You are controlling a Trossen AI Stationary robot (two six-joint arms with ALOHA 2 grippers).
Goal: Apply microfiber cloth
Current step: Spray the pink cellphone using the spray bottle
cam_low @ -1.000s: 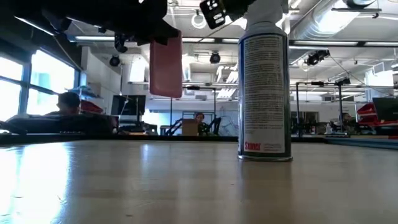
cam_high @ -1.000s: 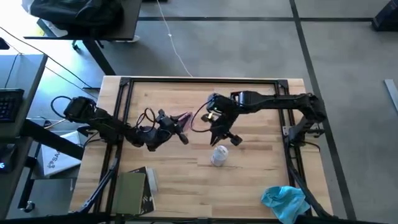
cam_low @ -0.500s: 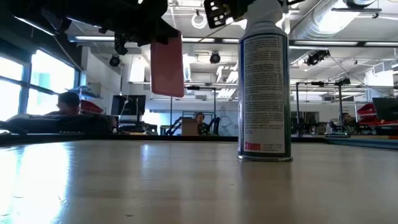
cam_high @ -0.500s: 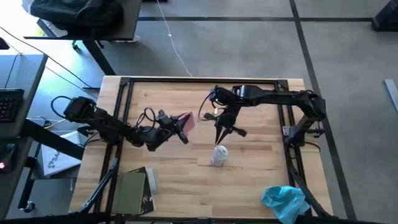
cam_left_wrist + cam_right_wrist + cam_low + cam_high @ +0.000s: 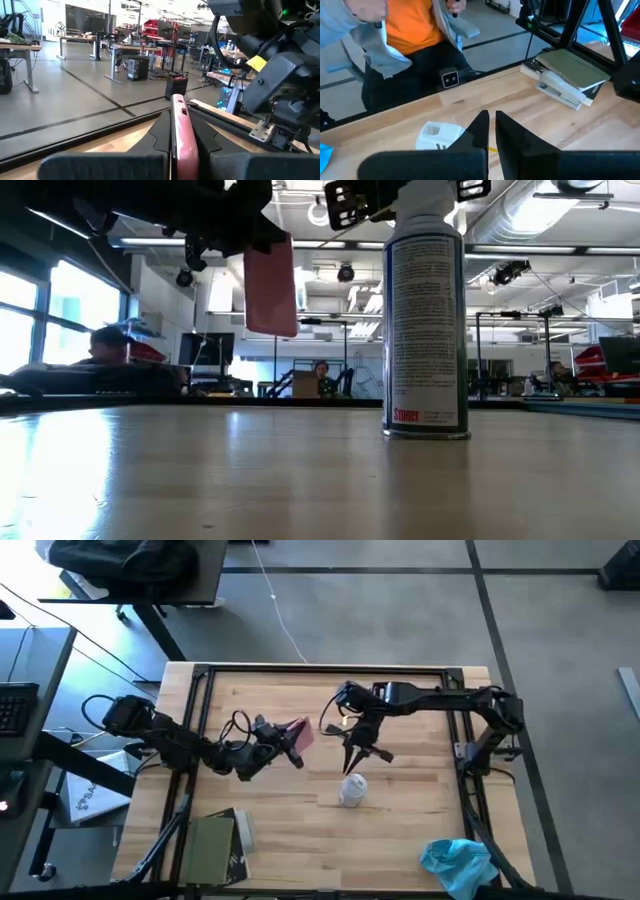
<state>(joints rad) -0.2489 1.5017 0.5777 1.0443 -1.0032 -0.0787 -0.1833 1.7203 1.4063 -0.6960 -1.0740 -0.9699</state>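
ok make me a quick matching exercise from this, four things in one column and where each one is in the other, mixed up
Things:
1. microfiber cloth
2. white bottle
3. pink object
4. green book

Places:
a. held in the left claw, above the table
b. near front right corner of the table
c. upright mid-table, just in front of the right claw
d. near front left corner

Pairs: 1-b, 2-c, 3-a, 4-d

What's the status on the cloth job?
Left gripper shut on pink object. Right gripper open, empty, above bottle. Cloth untouched at table corner.
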